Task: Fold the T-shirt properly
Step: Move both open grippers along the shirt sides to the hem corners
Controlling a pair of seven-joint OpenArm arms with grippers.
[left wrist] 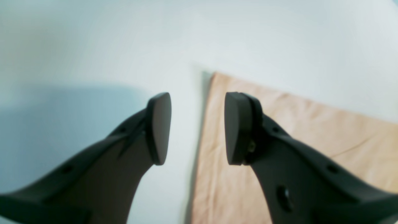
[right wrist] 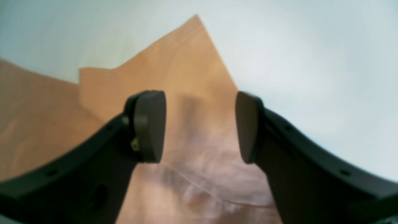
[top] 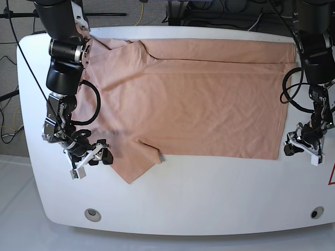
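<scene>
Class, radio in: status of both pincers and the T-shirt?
Left pincer open, at shirt's corner. Right pincer open over sleeve. T-shirt spread on table, nothing gripped.

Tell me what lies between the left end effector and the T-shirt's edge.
Only a bare strip of white table separates the left end effector from the T-shirt edge, seen in the left wrist view.

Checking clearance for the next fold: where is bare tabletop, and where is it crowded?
Free: the wide strip of table between the T-shirt's near edge and the table's front rim. Narrow bare margins run outside each shirt end. Crowded: the sleeve corner at the open right gripper, and the hem corner beside the open left gripper.
</scene>
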